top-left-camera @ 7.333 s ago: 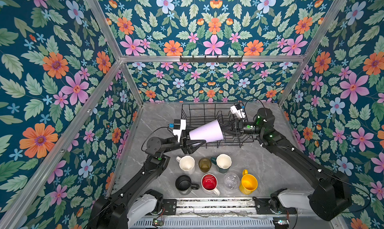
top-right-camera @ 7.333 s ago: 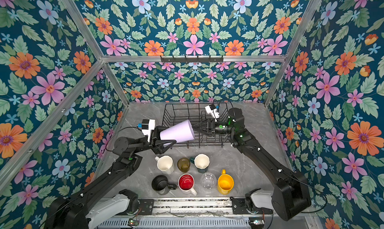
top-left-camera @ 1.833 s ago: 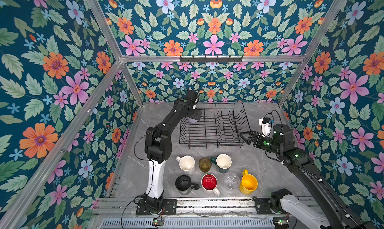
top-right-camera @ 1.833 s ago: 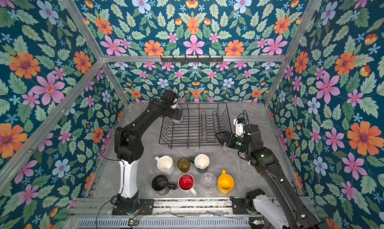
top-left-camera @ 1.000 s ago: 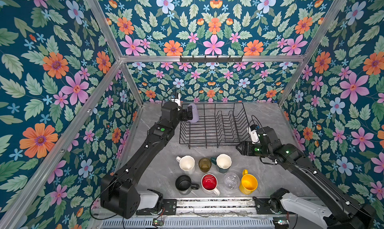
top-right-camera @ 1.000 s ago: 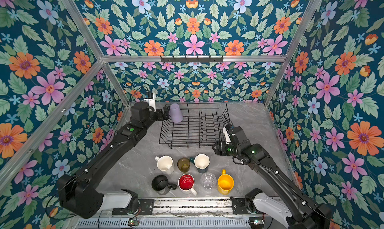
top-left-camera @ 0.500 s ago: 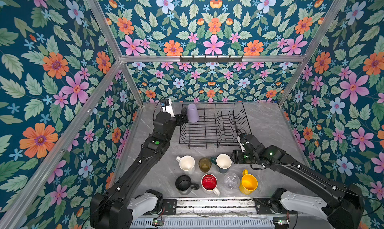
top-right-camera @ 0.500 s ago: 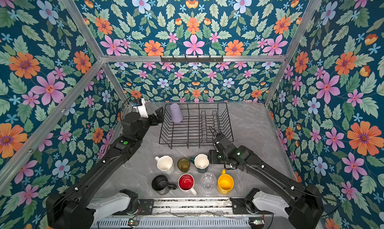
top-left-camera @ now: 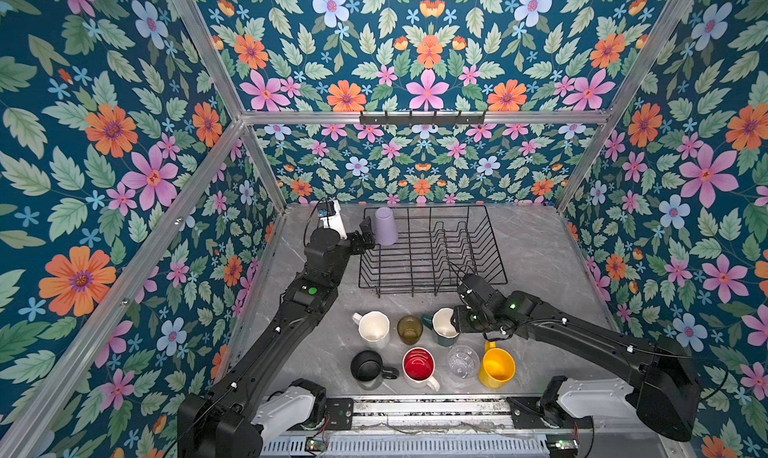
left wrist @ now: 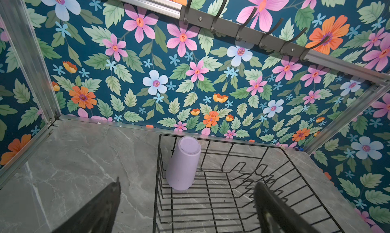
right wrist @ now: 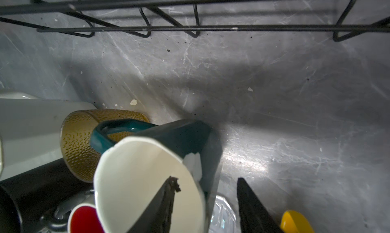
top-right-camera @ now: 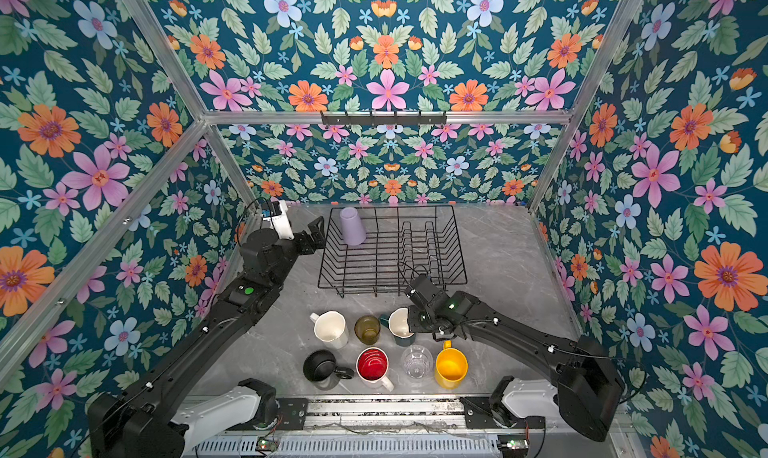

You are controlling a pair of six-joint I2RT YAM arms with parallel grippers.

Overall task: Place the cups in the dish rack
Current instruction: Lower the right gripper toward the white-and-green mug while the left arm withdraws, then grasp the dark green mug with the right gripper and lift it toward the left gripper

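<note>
The lilac tumbler (top-left-camera: 385, 226) (top-right-camera: 352, 226) (left wrist: 183, 164) stands upside down in the far left corner of the black wire dish rack (top-left-camera: 432, 269) (top-right-camera: 395, 265) (left wrist: 211, 200). My left gripper (top-left-camera: 368, 238) (top-right-camera: 316, 233) (left wrist: 187, 182) hangs open just left of it, holding nothing. My right gripper (top-left-camera: 455, 319) (top-right-camera: 409, 321) (right wrist: 206, 179) straddles the right wall of the teal mug (top-left-camera: 442, 325) (top-right-camera: 400, 323) (right wrist: 147, 168). One finger (right wrist: 166, 200) is inside the mug. The other finger (right wrist: 251, 204) is outside, a gap away from the wall.
Around the teal mug stand the amber glass (top-left-camera: 409, 329), cream-white mug (top-left-camera: 374, 327), black mug (top-left-camera: 365, 365), red-inside mug (top-left-camera: 417, 364), clear glass (top-left-camera: 462, 361) and yellow mug (top-left-camera: 496, 366). The rack's near rim (right wrist: 190, 28) is just beyond the right gripper.
My right gripper came from above the rack's right side down onto the teal mug's rim, its jaws narrowing. My left gripper drew back from the tumbler, which stays in the rack.
</note>
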